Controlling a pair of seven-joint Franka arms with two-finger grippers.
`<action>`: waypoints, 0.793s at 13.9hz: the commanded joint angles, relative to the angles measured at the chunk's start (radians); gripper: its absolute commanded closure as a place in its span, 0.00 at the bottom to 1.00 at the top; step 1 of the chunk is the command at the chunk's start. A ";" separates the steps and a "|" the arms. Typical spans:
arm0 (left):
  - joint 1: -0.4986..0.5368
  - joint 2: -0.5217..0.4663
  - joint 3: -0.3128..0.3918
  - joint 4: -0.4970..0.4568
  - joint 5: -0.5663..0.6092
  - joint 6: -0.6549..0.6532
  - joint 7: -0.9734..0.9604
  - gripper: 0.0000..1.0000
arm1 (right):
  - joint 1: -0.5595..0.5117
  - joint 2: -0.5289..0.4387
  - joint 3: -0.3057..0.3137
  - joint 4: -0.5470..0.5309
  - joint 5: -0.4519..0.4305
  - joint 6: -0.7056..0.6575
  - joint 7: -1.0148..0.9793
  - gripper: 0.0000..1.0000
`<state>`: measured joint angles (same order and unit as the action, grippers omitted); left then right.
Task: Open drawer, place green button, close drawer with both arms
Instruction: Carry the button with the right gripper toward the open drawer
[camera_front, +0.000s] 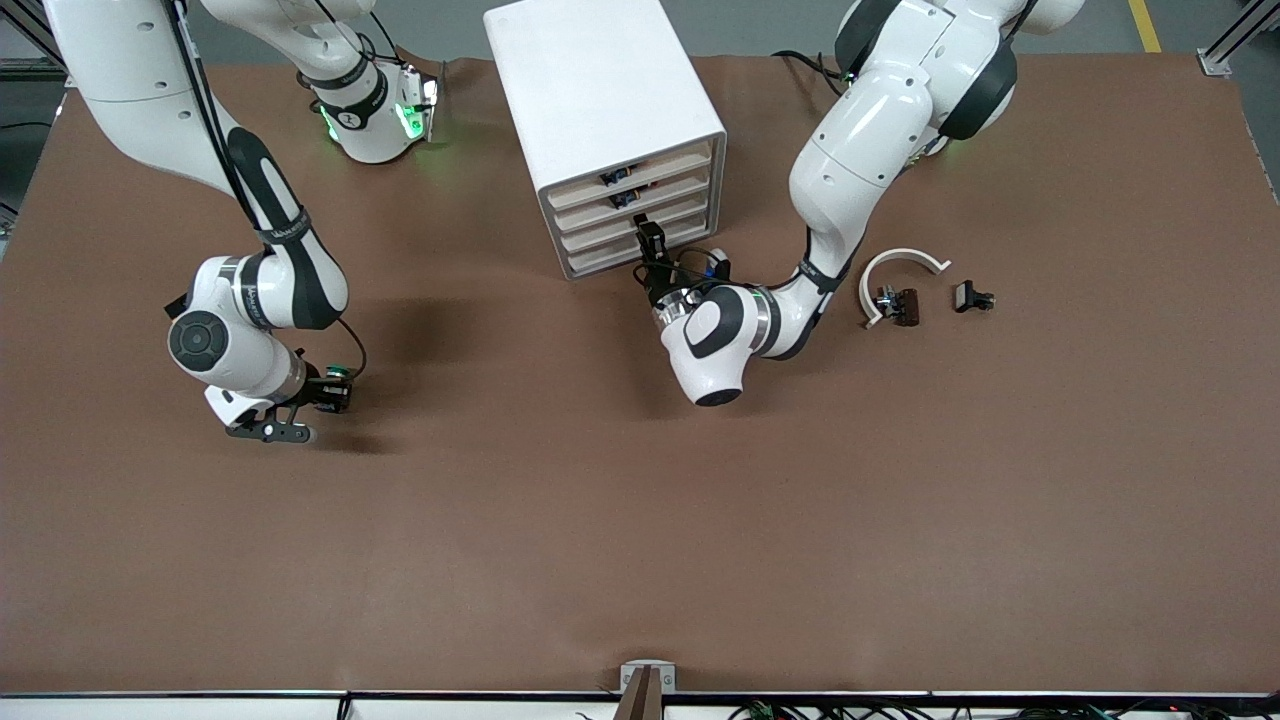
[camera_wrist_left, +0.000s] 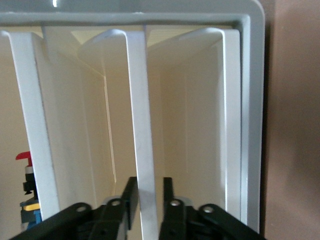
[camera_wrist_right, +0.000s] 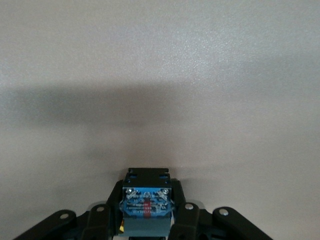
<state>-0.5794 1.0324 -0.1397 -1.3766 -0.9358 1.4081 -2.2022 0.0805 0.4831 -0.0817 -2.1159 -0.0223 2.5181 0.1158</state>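
The white cabinet (camera_front: 600, 100) stands at the table's robot end with all drawers shut. My left gripper (camera_front: 648, 236) is at the cream front of the drawer (camera_front: 598, 238), third down. In the left wrist view its gripper (camera_wrist_left: 149, 184) is open, its fingers straddling the drawer's thin front lip (camera_wrist_left: 137, 100); one finger touches it and the other stands slightly off. My right gripper (camera_front: 322, 396) hangs low over the table toward the right arm's end, shut on the button (camera_front: 335, 380). The right wrist view shows the button's blue-black body (camera_wrist_right: 146, 202) between the fingers.
Toward the left arm's end of the table lie a white curved piece (camera_front: 900, 262), a small dark part (camera_front: 898, 305) and a black clip-like piece (camera_front: 972, 297). The two upper drawers show small dark parts (camera_front: 612, 178); one shows in the left wrist view (camera_wrist_left: 27, 200).
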 joint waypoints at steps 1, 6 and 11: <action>-0.005 0.015 0.003 0.025 -0.021 -0.018 -0.024 0.94 | 0.008 -0.006 -0.001 0.008 0.013 -0.036 0.007 0.67; 0.006 0.005 0.044 0.034 -0.014 -0.021 -0.024 1.00 | 0.008 -0.035 -0.001 0.059 0.015 -0.194 0.013 0.67; 0.032 0.005 0.113 0.079 -0.014 -0.021 -0.024 1.00 | 0.067 -0.086 0.000 0.125 0.013 -0.395 0.151 0.67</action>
<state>-0.5502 1.0311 -0.0633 -1.3246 -0.9363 1.3891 -2.2223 0.1120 0.4324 -0.0801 -2.0013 -0.0217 2.1857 0.1949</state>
